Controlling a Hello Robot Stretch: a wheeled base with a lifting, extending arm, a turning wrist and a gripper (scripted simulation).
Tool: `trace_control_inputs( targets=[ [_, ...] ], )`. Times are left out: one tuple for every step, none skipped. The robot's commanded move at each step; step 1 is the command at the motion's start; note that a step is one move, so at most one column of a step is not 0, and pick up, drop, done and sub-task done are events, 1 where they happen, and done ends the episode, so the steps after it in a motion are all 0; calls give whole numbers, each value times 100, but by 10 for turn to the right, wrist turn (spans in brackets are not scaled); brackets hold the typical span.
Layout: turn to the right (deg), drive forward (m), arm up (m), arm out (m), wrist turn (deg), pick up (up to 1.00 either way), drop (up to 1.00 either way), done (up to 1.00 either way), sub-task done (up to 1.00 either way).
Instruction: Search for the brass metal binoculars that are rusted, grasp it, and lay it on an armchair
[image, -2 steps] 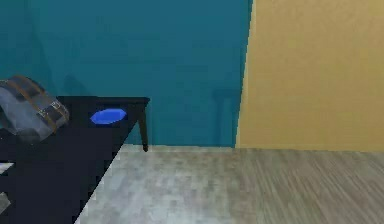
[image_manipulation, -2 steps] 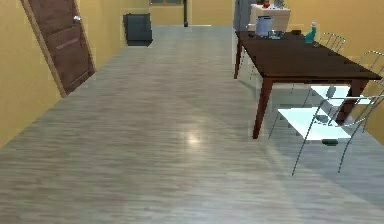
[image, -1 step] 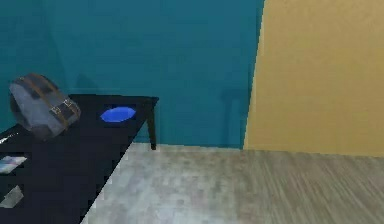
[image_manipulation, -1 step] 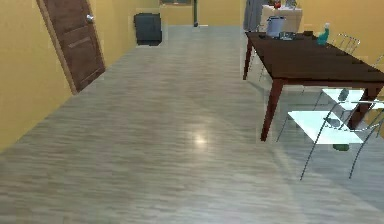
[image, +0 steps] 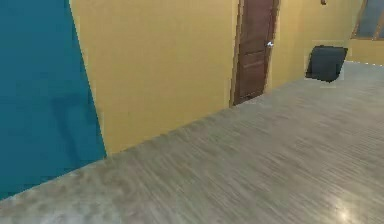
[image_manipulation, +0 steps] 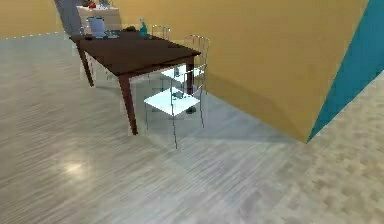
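Small clutter (image_manipulation: 100, 22) is parked on the dark brown wooden tabletop (image_manipulation: 140, 55), so the rusted brass binoculars are probably best hunted there, though their spot and the pincer's state can't be told.

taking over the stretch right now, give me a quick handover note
Things: a dark wooden table with white wire chairs beside it stands in the arm side view. The small items at its far end are too small to tell. In the forward view a dark seat, possibly an armchair, stands past the brown door.
Done: nothing that can be confirmed.
Left: find the binoculars, grasp them, lay them on an armchair.
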Motion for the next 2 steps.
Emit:
trace_control_inputs(
  targets=[
    [450,0,0,0,0,0,0,0,0],
    [390,0,0,0,0,0,0,0,0]
  ],
)
